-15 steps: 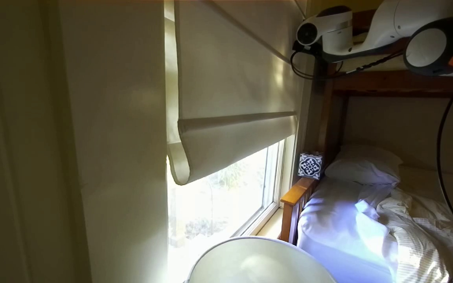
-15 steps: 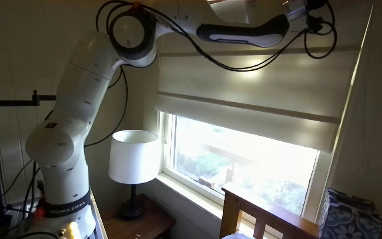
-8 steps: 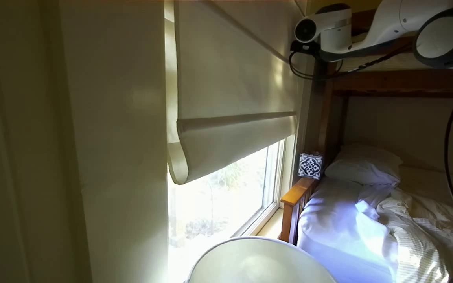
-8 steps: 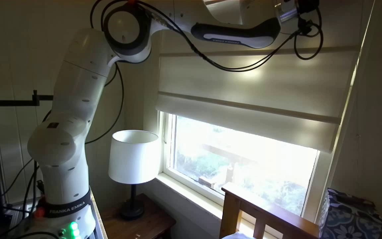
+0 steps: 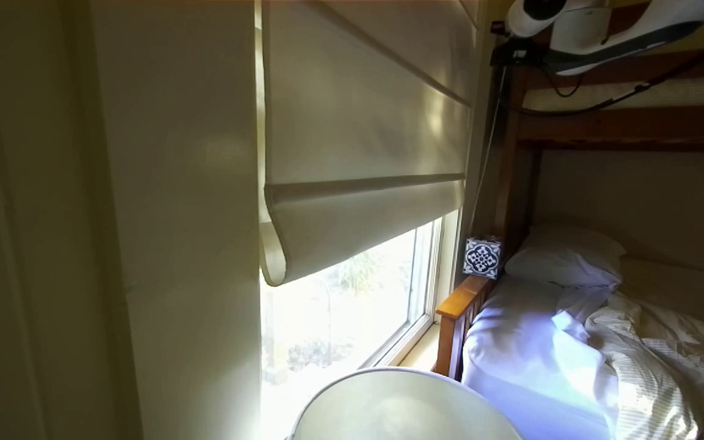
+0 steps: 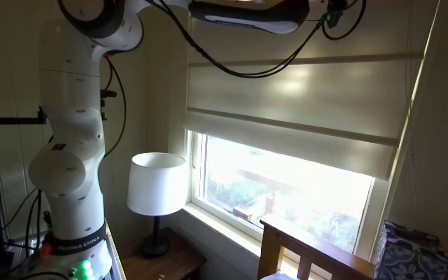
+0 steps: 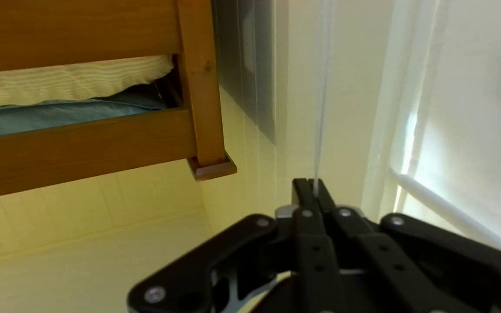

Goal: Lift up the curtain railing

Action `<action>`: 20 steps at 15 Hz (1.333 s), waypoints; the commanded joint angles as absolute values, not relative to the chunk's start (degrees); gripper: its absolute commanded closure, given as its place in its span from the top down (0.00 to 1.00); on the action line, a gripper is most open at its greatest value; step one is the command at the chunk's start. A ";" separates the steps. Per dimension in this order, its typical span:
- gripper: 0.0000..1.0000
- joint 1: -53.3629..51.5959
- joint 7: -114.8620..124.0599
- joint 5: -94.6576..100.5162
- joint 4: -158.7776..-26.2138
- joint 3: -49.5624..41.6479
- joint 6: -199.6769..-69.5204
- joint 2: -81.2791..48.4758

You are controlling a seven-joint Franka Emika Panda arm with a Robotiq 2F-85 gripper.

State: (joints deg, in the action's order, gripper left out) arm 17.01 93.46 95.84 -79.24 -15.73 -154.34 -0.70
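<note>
Exterior view: curtain railing [image 5: 367,137], a cream blind, hangs over the upper part of the window [image 5: 358,311], left of the gripper [image 7: 315,186] and apart from it. Wrist view alone shows the fingertips [image 7: 304,195] clearly: clenched on a thin pale cord [image 7: 322,95]. In an exterior view a pillow [image 5: 563,256] is visible, and in an exterior view a black lamp base [image 6: 155,247]; wrist view shows neither

one blind [image 6: 294,93], one window [image 6: 305,190], one lamp [image 6: 157,186], one box [image 6: 412,252], one bunk bed [image 5: 602,127], one arm [image 6: 74,130] (mine, remotely)
</note>
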 commanded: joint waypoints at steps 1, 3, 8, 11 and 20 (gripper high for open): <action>0.00 17.55 83.97 89.51 -91.34 -16.32 -159.18 6.66; 0.00 17.43 80.41 86.69 -93.24 -16.63 -160.90 7.31; 0.00 18.22 83.56 85.31 -96.59 -17.95 -162.40 4.81; 0.00 18.33 84.06 85.55 -99.88 -19.06 -163.36 4.23; 0.00 18.48 83.49 86.16 -109.85 -20.39 -166.13 4.25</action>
State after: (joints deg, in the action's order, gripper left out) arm 17.52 83.52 87.86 -100.86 -19.22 -164.63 3.41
